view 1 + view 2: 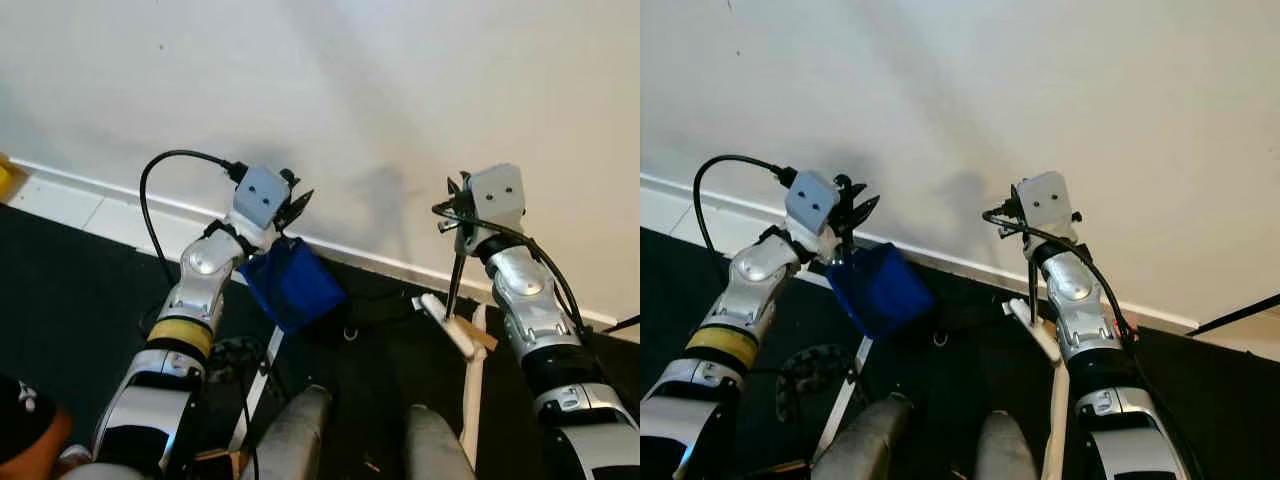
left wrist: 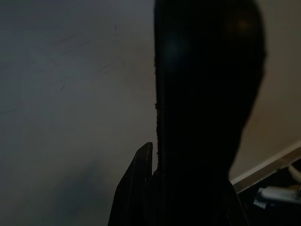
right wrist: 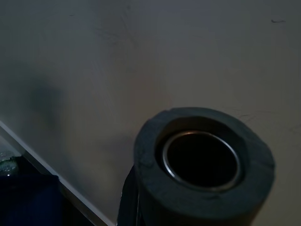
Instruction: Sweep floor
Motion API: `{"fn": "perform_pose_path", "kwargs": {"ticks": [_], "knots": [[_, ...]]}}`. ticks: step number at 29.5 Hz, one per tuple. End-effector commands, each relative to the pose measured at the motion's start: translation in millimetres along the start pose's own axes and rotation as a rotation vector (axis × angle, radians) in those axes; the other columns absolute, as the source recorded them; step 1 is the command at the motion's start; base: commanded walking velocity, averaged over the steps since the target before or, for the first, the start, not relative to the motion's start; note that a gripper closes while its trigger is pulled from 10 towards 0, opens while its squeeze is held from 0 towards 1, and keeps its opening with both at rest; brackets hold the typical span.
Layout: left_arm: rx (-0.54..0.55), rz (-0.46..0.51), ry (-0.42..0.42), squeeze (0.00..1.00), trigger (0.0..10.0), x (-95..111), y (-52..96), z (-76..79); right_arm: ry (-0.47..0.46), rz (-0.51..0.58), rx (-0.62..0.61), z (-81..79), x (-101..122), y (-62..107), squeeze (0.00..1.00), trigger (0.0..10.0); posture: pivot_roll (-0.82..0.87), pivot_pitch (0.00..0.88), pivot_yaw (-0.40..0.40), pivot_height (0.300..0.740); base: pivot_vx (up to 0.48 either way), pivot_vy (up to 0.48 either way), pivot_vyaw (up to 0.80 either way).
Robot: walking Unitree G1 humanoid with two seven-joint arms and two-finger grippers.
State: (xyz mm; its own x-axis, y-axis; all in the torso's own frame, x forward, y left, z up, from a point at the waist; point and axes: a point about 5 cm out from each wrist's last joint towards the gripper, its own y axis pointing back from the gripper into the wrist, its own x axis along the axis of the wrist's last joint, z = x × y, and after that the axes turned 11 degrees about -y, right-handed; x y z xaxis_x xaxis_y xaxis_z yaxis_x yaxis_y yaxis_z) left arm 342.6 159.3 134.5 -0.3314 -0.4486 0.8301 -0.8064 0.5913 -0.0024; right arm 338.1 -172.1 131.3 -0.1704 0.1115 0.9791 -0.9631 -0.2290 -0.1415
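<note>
1. Left eye view: both arms are raised up in front of a plain white wall. The left gripper sits up by the wall with its black fingers pinched onto a thin handle, and a blue dustpan hangs right below it, tilted, over the dark floor. The right gripper is clamped on a thin dark broom pole that runs down to a white piece near the floor. A white baseboard runs along where wall meets floor. The robot's two grey legs poke in at the bottom.

2. Right eye view: same setup, a bit shifted. The dustpan is just under the left gripper, and the pole drops straight down from the right gripper, close beside the right forearm. Dustpan and pole are well apart, one on each side.

3. Left wrist view: really dark. A big black shape, the finger with whatever it's holding, blocks most of it, so honestly can't tell the grip from here. Wall behind, a sliver of baseboard in the corner.

4. Right wrist view: looking right down the open end of the pole, a metal tube wrapped in a grey foam sleeve, tight up against the camera. Wall behind it, and a bit of blue dustpan down in the corner.
</note>
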Motion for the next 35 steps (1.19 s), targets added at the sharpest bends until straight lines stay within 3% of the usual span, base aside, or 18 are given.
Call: {"fn": "perform_pose_path", "kwargs": {"ticks": [1,11,24,35], "knots": [[-0.002,0.016,-0.06,0.0,10.0,4,4.4,-6.4,0.034,0.052,0.032,-3.2,10,-3.8,0.0,10.0,0.07,0.254,-0.001,0.74,0.0,0.0,0.0],[-0.046,0.009,-0.101,0.0,10.0,5,14.9,-6.3,0.049,0.082,0.089,-11.6,14,-6.9,0.0,10.0,0.09,0.29,-0.018,0.74,0.0,0.0,0.0],[-0.137,-0.014,-0.197,0.0,10.0,7,24.6,6.6,0.054,0.122,0.126,-18.3,26,-19.9,0.0,10.0,0.09,0.352,-0.038,0.74,0.0,0.0,0.0],[-0.115,-0.054,-0.321,0.0,10.0,11,30.7,-12.8,0.07,0.126,0.107,-15.6,31,-28.1,0.0,10.0,0.1,0.381,-0.056,0.74,0.0,0.0,0.0]]}}
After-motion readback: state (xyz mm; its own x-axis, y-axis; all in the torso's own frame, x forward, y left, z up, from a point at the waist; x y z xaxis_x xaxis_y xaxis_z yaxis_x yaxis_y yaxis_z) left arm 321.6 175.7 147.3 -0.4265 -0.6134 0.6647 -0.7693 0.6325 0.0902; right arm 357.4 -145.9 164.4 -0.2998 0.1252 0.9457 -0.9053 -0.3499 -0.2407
